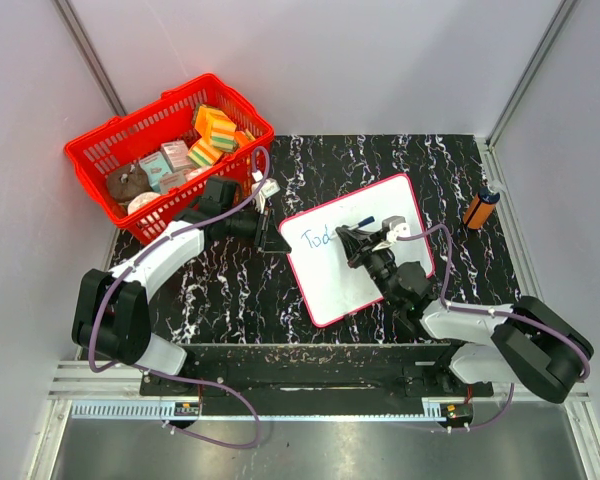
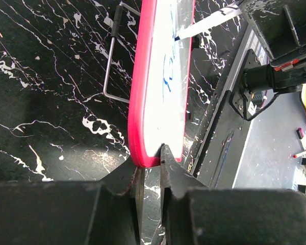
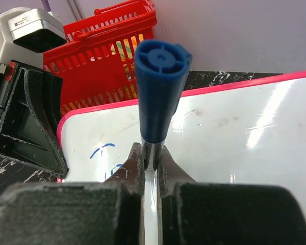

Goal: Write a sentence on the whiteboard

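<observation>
A robot lab test cell: plain white walls (image 1: 380,60) on aluminium posts (image 1: 90,57) enclose a black marbled table (image 1: 230,290).

basket (image 1: 140,115) back-left | whiteboard (image 1: 330,285) centre on table (image 1: 230,290) | bottle (image 1: 480,210) right of whiteboard

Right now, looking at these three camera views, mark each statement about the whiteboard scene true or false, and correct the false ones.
1. The right gripper holds a blue marker over the whiteboard. True.
2. The sentence is complete. False: only "Tod" is written.
3. The red basket is empty. False: it holds sponges and small boxes.
4. The left gripper pinches the whiteboard's red rim. True.
5. The orange object lies on the whiteboard. False: it lies on the table, to the board's right, apart from it.
</observation>
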Action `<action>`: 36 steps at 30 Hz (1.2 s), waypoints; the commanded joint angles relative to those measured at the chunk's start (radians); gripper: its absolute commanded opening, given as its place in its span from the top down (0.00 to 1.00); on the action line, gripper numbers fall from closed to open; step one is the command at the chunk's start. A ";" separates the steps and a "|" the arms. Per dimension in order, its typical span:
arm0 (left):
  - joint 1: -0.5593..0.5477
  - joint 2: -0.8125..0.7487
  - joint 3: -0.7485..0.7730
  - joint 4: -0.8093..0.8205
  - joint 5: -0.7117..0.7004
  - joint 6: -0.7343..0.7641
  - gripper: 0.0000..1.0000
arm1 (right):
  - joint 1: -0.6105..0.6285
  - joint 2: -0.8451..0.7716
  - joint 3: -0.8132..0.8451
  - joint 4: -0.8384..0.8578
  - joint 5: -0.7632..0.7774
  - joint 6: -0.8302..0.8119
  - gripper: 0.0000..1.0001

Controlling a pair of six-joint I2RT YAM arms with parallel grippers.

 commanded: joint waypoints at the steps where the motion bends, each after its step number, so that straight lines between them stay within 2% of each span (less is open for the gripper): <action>1: -0.060 0.029 -0.037 -0.131 -0.065 0.185 1.00 | -0.007 -0.013 -0.012 -0.020 -0.002 -0.003 1.00; 12: -0.062 0.030 -0.037 -0.131 -0.069 0.185 1.00 | -0.006 -0.044 -0.012 -0.028 0.001 -0.009 1.00; 19: -0.063 0.030 -0.037 -0.131 -0.071 0.186 1.00 | -0.007 -0.168 0.011 -0.057 0.000 -0.002 1.00; 21: -0.063 0.032 -0.035 -0.130 -0.073 0.185 1.00 | -0.007 -0.181 0.030 -0.110 0.015 -0.017 1.00; 28: -0.065 0.029 -0.034 -0.137 -0.076 0.186 1.00 | -0.021 -0.107 0.076 -0.118 0.032 -0.040 1.00; 36: -0.066 0.029 -0.035 -0.138 -0.077 0.186 1.00 | -0.042 -0.101 0.080 -0.133 0.024 -0.023 1.00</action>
